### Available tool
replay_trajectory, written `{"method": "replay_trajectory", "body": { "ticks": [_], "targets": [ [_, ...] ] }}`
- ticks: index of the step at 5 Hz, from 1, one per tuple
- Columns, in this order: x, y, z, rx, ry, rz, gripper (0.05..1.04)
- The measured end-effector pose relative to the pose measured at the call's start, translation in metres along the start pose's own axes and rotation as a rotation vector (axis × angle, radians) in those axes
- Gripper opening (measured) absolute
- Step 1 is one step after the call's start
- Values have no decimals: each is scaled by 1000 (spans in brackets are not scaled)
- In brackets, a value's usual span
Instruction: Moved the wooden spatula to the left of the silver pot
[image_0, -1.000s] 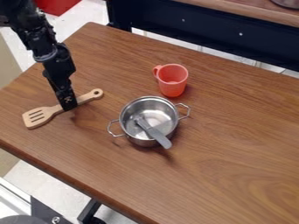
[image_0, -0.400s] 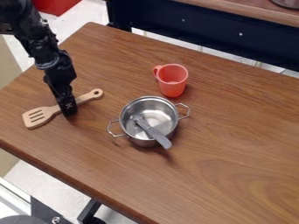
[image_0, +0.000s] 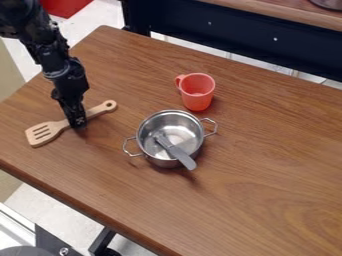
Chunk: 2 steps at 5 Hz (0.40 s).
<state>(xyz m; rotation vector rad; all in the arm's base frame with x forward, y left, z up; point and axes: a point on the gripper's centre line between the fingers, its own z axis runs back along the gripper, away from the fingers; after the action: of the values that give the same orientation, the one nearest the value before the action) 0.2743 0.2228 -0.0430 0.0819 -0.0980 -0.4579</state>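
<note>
Brown tabletop (image_0: 267, 150), wooden spatula (image_0: 59, 125) at gripper (image_0: 79, 124) tip

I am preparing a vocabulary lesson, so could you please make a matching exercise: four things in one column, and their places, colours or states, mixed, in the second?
1. Spatula
2. Pot
3. Cup
4. Gripper

A. Red, upright
B. Black, at a wooden handle
C. Silver, with a grey utensil leaning in it
D. Wooden, with a slotted blade

Right pairs: 1-D, 2-C, 3-A, 4-B.
</note>
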Motion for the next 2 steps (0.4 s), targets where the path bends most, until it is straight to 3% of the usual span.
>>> {"method": "replay_trajectory", "body": {
  "ticks": [1, 2],
  "targets": [
    [1, 0, -1, 5, -3, 14, 258],
    [3, -2, 0, -7, -9, 50, 254]
  ]
}}
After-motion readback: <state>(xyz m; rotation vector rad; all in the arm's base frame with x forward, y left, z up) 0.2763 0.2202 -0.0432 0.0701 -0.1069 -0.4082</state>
